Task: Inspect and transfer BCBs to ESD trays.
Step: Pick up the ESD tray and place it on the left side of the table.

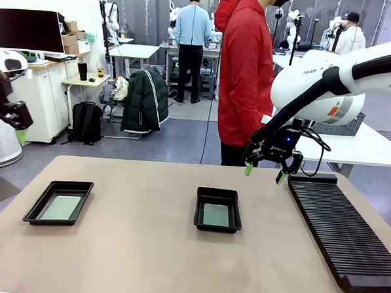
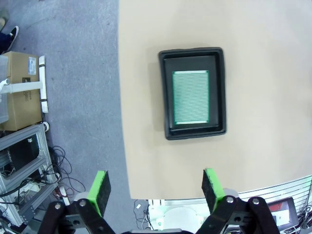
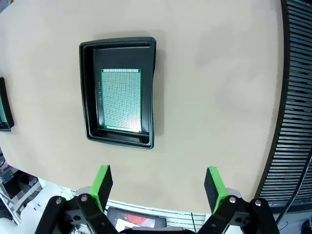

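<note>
Right wrist view gave me my right gripper (image 3: 157,187) with its green pads spread wide and nothing between them, hanging above bare tan table (image 3: 219,97). Just beyond the pads lay the middle ESD tray (image 3: 120,91), a pale green BCB (image 3: 120,100) flat on its floor. The black ribbed rack (image 3: 292,97) ran along the edge of that picture. From the front camera I saw the same right gripper (image 1: 264,172) hovering above the table near the rack's (image 1: 342,226) far end, between it and the middle tray (image 1: 218,209), with a person in a red jacket (image 1: 245,70) standing behind the table.

My left gripper (image 2: 156,190) was likewise fully open and empty, held over the table's edge. Ahead of it sat the other ESD tray (image 2: 193,92), holding a second board (image 2: 190,96) flat inside. In the front view that tray (image 1: 59,203) lay at the table's left, well apart from the middle one.
</note>
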